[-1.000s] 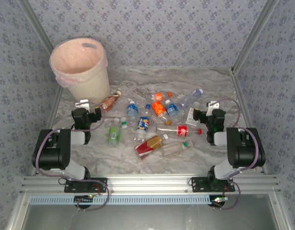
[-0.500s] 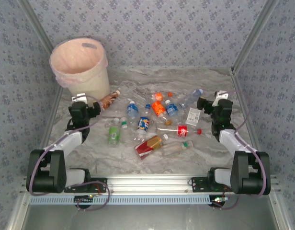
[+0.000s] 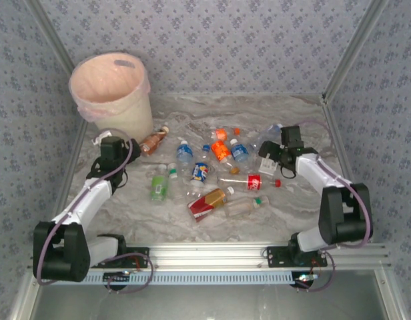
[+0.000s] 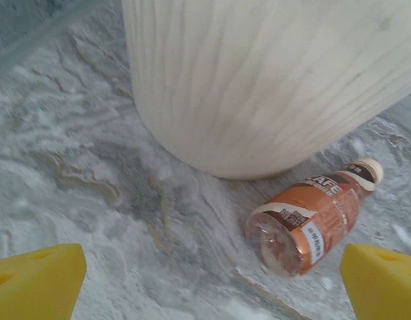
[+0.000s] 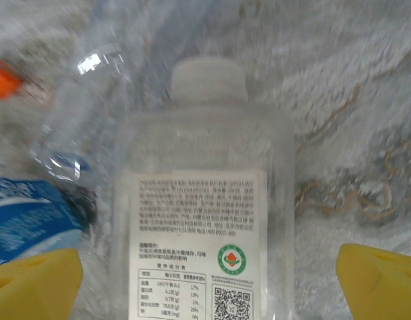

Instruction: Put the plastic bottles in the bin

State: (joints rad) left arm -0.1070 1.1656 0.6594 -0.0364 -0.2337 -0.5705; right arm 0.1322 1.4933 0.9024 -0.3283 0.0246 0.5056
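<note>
While the plastic bottles (image 3: 200, 172) are lying scattered mid-table and the bin (image 3: 129, 120) is standing back-left, the top view is showing the left gripper (image 3: 131, 148) nearest the brown bottle (image 3: 152, 141) and the right gripper (image 3: 273, 159) at a clear flat bottle (image 3: 267, 162). Left wrist: jaws gaping wide, brown bottle lying ahead-right, cap pointing away, just beside the bin. Right wrist: jaws wide, clear flat bottle sitting centred between them, cap pointing ahead; I'm not seeing the clearance above it.

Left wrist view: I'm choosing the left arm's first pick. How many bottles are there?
1: a brown-labelled bottle lying on its side by the base of the bin, towards the right. Others may be hidden behind the bin.
</note>
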